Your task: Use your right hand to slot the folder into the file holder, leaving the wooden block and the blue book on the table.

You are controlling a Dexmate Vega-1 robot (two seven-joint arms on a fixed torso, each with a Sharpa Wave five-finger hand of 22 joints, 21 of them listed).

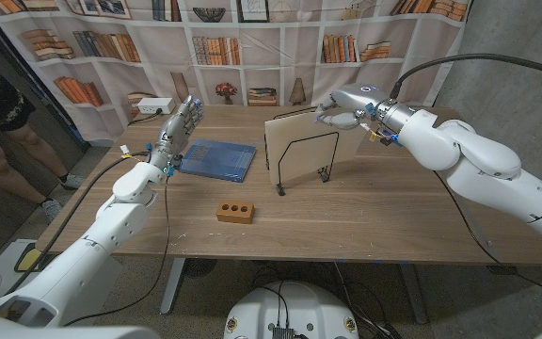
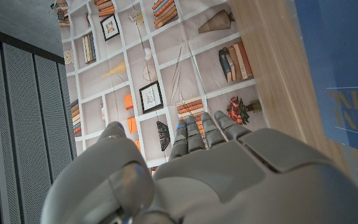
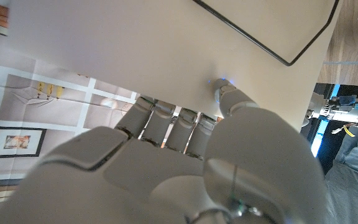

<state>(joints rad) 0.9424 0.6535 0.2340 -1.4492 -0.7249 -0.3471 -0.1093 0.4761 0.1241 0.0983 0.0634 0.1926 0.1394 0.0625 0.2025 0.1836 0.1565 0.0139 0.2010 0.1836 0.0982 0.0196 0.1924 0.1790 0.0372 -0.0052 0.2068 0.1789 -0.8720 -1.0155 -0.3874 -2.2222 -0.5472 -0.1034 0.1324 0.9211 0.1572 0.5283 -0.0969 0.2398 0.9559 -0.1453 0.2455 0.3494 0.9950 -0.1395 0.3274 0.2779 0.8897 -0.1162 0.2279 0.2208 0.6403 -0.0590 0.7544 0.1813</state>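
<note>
While the right hand fingers clamp the folder, blue book lettering stays unreadable; left hand fingers apart.

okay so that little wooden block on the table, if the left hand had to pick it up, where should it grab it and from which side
Probably from above, fingers across its two long side faces. The wooden block lies flat with its holes facing up and bare table around it, so the long sides look free. The left hand stands raised beside the blue book, holding nothing; the right hand holds the folder.
</note>
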